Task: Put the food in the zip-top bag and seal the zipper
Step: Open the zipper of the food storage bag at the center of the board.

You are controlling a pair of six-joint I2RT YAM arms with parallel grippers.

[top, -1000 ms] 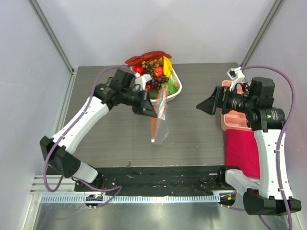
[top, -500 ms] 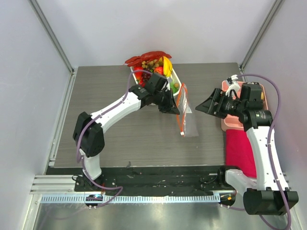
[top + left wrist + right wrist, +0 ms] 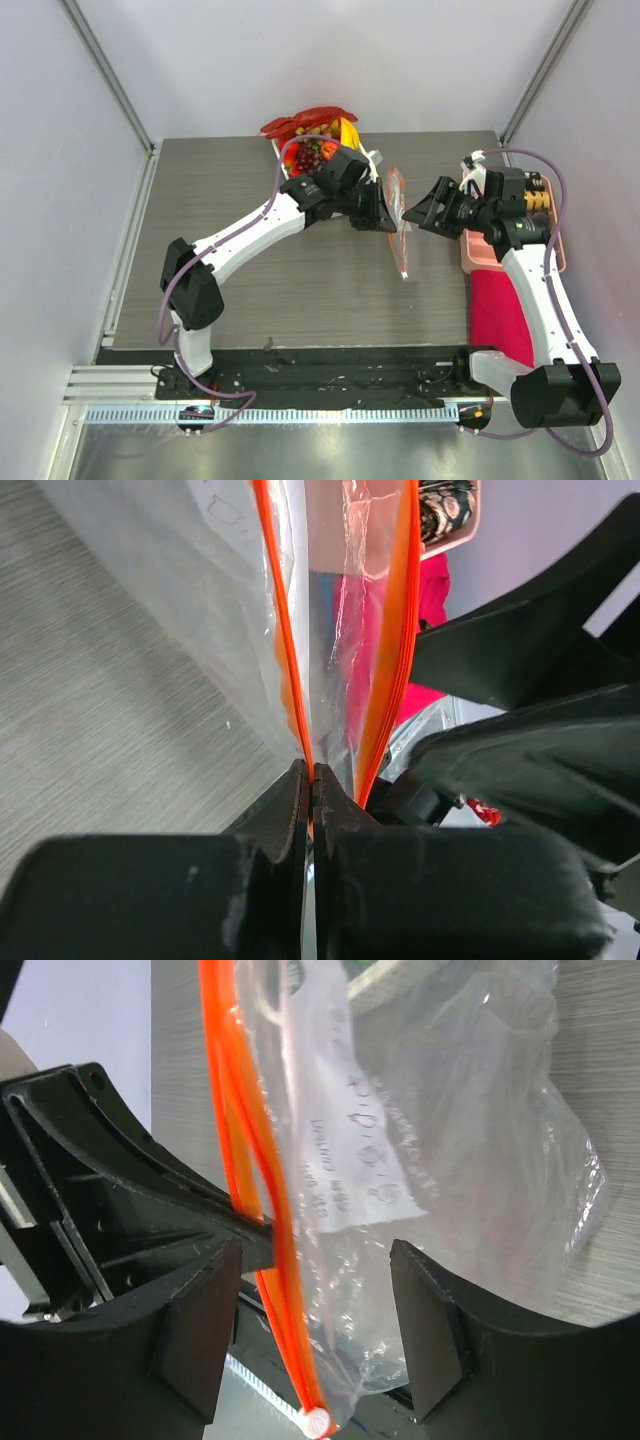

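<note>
Left gripper [image 3: 311,775] is shut tight. It pinches the zip-top bag [image 3: 401,236] by one side of its mouth and holds it up in the air over the table [image 3: 230,210]. The bag hangs down. The zipper [image 3: 250,1130] is the orange strip, and its two sides stand a little apart. The small white end piece [image 3: 316,1422] is at the low end. Right gripper [image 3: 312,1295] is open, with one finger on each side of the bag, not squeezing it. The food [image 3: 312,152] sits in a pile at the back of the table, behind the left arm.
</note>
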